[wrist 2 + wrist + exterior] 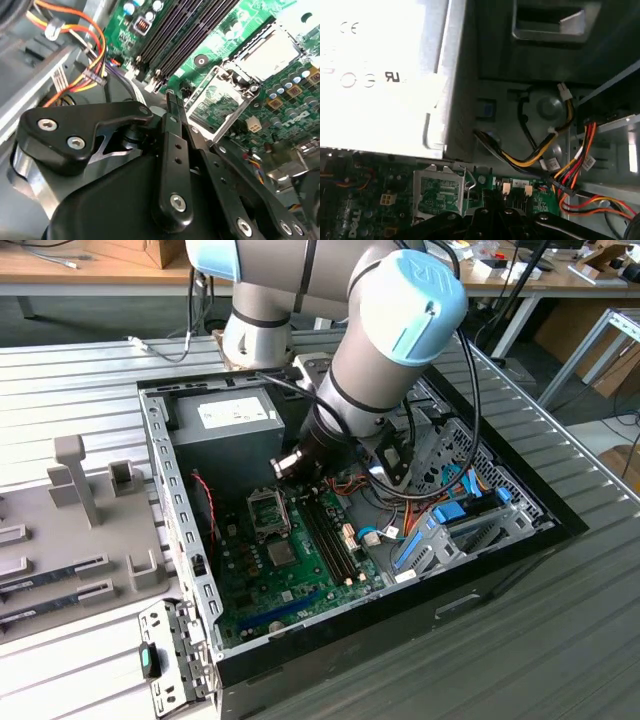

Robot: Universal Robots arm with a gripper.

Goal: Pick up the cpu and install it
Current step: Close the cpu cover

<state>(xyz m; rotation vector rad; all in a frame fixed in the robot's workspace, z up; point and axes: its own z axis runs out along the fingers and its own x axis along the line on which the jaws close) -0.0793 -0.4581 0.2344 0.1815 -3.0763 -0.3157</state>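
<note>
In the exterior view my gripper [288, 468] reaches down into the open computer case. It hangs just behind the motherboard's open cpu socket [270, 515]. It holds no cpu, with the fingers shut on nothing. In the second wrist view the black fingers [172, 130] converge beside the raised hinged socket frame [220, 100]. The pale socket bed [270, 52] lies just beyond that frame. The first wrist view shows the same frame [440, 192] close ahead of the fingertips [492, 205].
The grey power supply box [225, 420] stands close behind the socket. Long black memory slots [328, 530] run beside it. Bundled coloured cables [560, 165] and a drive cage [450, 520] fill the exterior view's right. A grey holder tray [80, 500] lies outside the case wall [170, 510].
</note>
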